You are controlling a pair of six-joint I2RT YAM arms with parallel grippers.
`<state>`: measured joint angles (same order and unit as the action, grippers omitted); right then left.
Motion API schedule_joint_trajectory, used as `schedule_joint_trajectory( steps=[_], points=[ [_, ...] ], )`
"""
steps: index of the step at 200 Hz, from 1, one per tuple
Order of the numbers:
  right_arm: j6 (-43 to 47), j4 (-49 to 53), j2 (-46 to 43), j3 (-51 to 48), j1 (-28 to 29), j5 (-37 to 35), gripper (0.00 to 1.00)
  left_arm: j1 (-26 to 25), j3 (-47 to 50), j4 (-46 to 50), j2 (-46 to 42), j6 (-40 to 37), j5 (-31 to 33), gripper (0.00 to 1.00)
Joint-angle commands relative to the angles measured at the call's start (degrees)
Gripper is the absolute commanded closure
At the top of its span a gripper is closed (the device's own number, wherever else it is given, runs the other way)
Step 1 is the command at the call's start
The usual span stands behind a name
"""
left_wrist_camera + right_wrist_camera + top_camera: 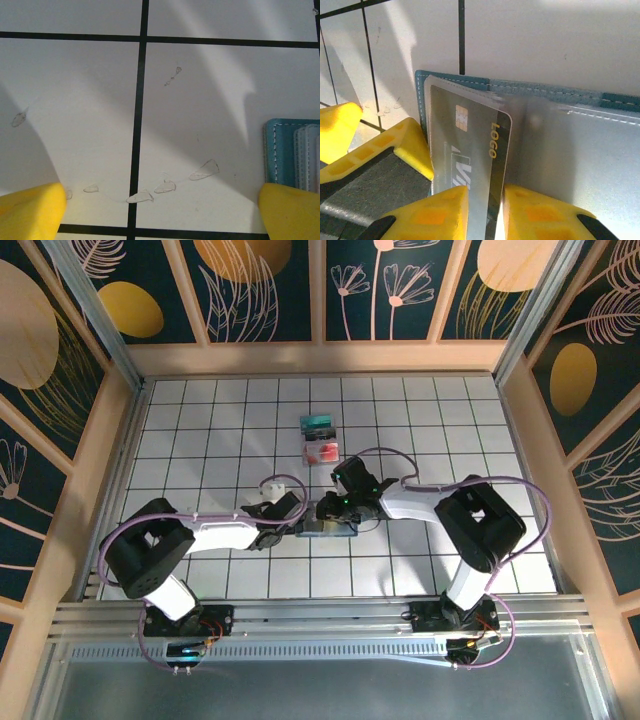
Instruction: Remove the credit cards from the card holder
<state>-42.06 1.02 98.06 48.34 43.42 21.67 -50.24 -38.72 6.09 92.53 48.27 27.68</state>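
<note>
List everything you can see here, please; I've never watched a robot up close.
teal card: 1, teal, on the table beyond the arms
whitish-pink card: 1, red mark, just nearer than the teal card
grey card: 1, gold lettering, at the card holder's clear sleeve
card holder: 1, slate-blue, flat between the two hands
table: 1, white tiles, dark lines
walls: dark, gold and pink plant patterns, around the table
left arm, right arm: 2, white and black
left hand: yellow fingers, open, beside the holder
right hand: yellow fingers, closing on the grey card
</note>
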Motion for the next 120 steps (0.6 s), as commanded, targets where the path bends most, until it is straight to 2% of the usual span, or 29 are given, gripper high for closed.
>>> schedule_joint_trajectory(
  steps=[1, 70, 120],
  points=[
    [-0.8, -4.4, -2.8, -0.9, -0.3, 3.2, 0.76, 0.4, 0.9, 5.6, 2.7, -0.6, -1.6, 0.01],
    [-1.9, -7.1, -4.0, -2.8, -1.1, 3.0, 0.77, 0.3, 1.4, 6.0, 1.5, -0.3, -1.5, 0.01],
    [-3.9, -12.0, -2.2, -3.3, -1.2, 5.5, 0.78, 0.3, 1.2, 6.0, 1.4, -0.3, -1.4, 0.01]
  ],
)
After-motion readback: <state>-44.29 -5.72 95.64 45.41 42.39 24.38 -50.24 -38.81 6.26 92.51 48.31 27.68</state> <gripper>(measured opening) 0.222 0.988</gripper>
